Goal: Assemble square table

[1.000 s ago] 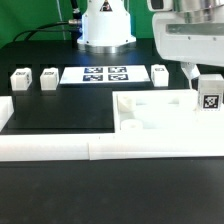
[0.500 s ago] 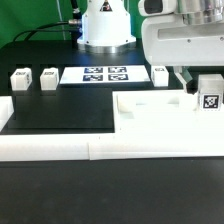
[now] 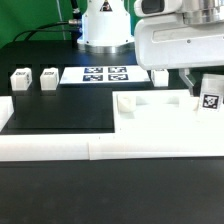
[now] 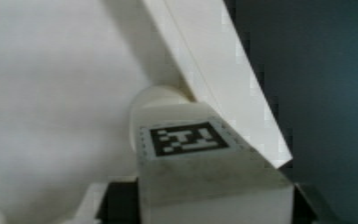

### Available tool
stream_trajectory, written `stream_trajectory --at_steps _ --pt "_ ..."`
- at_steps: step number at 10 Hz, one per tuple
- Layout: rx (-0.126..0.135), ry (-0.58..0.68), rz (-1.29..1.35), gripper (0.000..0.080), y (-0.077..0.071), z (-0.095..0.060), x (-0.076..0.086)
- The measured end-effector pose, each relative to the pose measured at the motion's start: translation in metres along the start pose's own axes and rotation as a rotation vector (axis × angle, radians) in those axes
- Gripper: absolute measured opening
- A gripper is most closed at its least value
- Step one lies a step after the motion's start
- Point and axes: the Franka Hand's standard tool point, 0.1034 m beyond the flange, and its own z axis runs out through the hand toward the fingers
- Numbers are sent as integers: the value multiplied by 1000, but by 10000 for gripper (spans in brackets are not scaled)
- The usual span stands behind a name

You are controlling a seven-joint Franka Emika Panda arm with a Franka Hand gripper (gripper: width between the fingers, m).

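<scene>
Clamping tilted tagged leg (image 3: 208,98) in narrowed claw (image 3: 203,82) at exterior view's right, on slab's corner; wrist view: leg (image 4: 190,140) fills claw gap, tag facing camera. Resting on black table (image 3: 60,110): slab by wall (image 3: 60,148), spare legs (image 3: 20,77) flanking marker board (image 3: 95,74)

The square table slab (image 3: 150,120) looks like smooth, matt white plastic, and so do a loose leg (image 3: 21,78) and the low border wall (image 3: 50,148). The tagged leg (image 3: 208,95) has the same matt white body with a flat printed black-and-white tag. The counter (image 3: 60,115) is matt black. The marker board (image 3: 105,74) seems thin, flat and printed. The arm housing (image 3: 175,45) is smooth white plastic with a slight sheen.
</scene>
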Motion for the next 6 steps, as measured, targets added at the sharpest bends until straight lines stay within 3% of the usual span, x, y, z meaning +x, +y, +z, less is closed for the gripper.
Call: stream_trajectory --at_steps 2,4,6 --pt "2 1 179 298 1 0 1" --pt "2 6 529 298 1 1 0" --pt "40 -6 907 298 -1 2 -2"
